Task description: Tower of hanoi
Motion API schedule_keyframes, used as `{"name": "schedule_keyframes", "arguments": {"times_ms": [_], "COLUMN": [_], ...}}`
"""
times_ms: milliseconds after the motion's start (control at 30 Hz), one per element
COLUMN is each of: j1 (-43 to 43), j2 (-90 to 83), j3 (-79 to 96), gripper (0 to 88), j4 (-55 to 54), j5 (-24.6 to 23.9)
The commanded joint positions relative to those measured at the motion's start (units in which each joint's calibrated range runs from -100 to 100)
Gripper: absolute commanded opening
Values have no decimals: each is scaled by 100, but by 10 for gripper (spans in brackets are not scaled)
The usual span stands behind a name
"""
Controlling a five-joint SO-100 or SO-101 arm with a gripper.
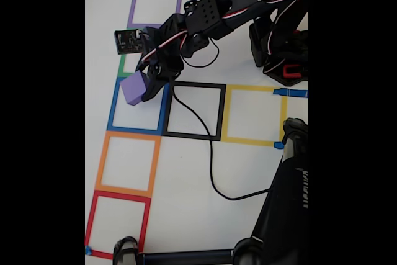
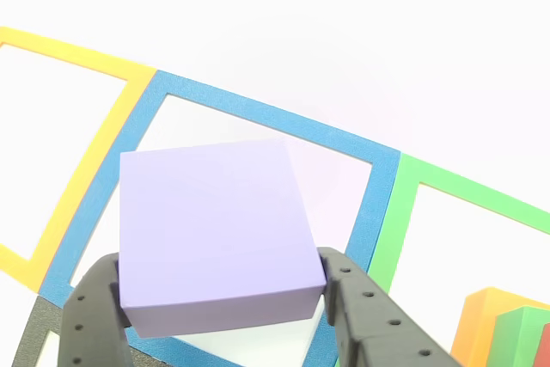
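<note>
In the fixed view my gripper [image 1: 139, 89] is shut on the purple cube [image 1: 133, 87], holding it over the upper part of the blue taped square [image 1: 114, 111]. The other view shows the same purple cube [image 2: 215, 229] up close, clamped between my two dark fingers [image 2: 365, 320] inside the blue outline [image 2: 258, 113]. I cannot tell whether it touches the table. At that view's bottom right corner, beside the green outline [image 2: 468, 186], stand the orange cube [image 2: 479, 326], the green cube [image 2: 519, 338] and a sliver of the red cube [image 2: 544, 348], stacked in that order from the bottom up.
Taped squares lie on the white table: purple [image 1: 132, 5] at the top, black [image 1: 220, 113], yellow [image 1: 283, 116], orange [image 1: 102, 161], red [image 1: 92, 216]. A black cable [image 1: 211, 162] crosses the middle. The arm's base [image 1: 282, 51] stands top right, a dark stand [image 1: 285, 206] bottom right.
</note>
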Motion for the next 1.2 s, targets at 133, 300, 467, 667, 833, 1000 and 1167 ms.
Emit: {"name": "schedule_keyframes", "arguments": {"times_ms": [133, 300, 467, 667, 833, 1000, 1167], "j1": [-61, -90, -109, -128, -128, -90, -52], "j2": [1120, 1847, 2331, 2436, 2517, 2614, 2662], "j3": [402, 393, 402, 575, 638, 684, 693], "gripper": [126, 125, 125, 129, 152, 192, 240], "j4": [-2105, -2923, -3482, -3708, -3805, -3911, -3943], "j5": [36, 36, 36, 36, 36, 36, 36]}}
